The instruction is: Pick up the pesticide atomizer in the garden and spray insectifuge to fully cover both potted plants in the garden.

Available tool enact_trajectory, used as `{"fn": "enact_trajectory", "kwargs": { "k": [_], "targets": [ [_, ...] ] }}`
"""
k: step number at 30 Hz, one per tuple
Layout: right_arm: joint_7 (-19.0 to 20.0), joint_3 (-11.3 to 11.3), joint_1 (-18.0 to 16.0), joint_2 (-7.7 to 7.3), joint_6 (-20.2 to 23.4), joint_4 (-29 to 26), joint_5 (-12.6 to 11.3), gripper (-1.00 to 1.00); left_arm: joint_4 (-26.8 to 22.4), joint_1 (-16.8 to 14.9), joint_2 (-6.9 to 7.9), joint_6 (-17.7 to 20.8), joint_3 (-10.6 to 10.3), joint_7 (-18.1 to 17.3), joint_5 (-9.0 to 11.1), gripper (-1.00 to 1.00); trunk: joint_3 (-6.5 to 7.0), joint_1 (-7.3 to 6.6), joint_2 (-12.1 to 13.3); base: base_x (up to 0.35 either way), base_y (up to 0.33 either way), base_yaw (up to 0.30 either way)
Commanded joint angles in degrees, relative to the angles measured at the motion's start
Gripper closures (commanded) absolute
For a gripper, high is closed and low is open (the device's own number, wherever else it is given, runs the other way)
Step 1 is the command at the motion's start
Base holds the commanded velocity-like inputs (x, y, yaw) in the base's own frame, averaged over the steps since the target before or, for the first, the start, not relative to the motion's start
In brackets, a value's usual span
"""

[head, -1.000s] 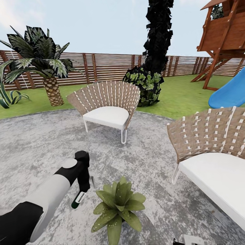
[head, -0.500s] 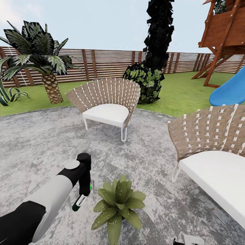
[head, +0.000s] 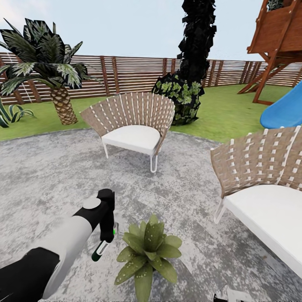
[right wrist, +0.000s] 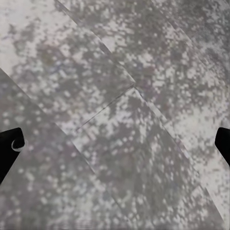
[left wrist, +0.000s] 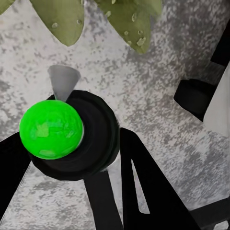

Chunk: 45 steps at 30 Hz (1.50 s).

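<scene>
One potted plant [head: 149,256], a low rosette of broad green leaves, sits on the speckled patio [head: 50,176] just ahead of me. My left gripper [head: 107,237] hangs close to its left side, shut on the pesticide atomizer [head: 100,251], whose white and dark green end points down. In the left wrist view the atomizer's dark round body [left wrist: 91,143] carries a bright green ball and sits between the black fingers [left wrist: 143,191]. Wet-spotted leaves [left wrist: 129,19] lie just beyond it. My right gripper [right wrist: 115,143] hovers open over bare patio. The other potted plant is out of view.
Two woven chairs with white seats stand on the patio, one ahead [head: 132,126] and one close at the right [head: 264,188]. A palm [head: 50,63], a dark bush [head: 180,98], the brown slat fence [head: 126,75], a blue slide [head: 285,111] and a wooden playhouse [head: 281,37] lie beyond.
My left gripper with the atomizer has edged a little closer to the plant. The whole head view has shifted slightly, and a green glow now shows at the gripper.
</scene>
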Motion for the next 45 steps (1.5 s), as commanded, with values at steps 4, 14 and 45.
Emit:
{"fn": "enact_trajectory", "kwargs": {
  "k": [4, 14, 45],
  "targets": [
    [0.04, 0.16, -0.03, 0.0, -0.28, 0.04, -0.51, -1.0, -0.37, -0.63, -1.3, 0.58, -0.27, -0.39, -0.44, 1.0, -0.37, -0.01, -0.02, 0.0, 0.0, 0.0],
    [0.04, 0.16, -0.03, 0.0, -0.26, 0.12, -0.51, -1.0, -0.11, -0.73, -0.63, 0.31, -0.12, -0.39, -6.83, 1.0, -0.42, -0.01, -0.02, 0.0, 0.0, 0.0],
    [0.04, 0.16, -0.03, 0.0, -0.28, 0.13, -0.51, -1.0, -1.45, -1.37, -5.84, 3.62, 0.42, -0.39, -11.21, 1.0, -0.42, -0.01, -0.02, -0.025, -0.068, 0.049]
  ]
}}
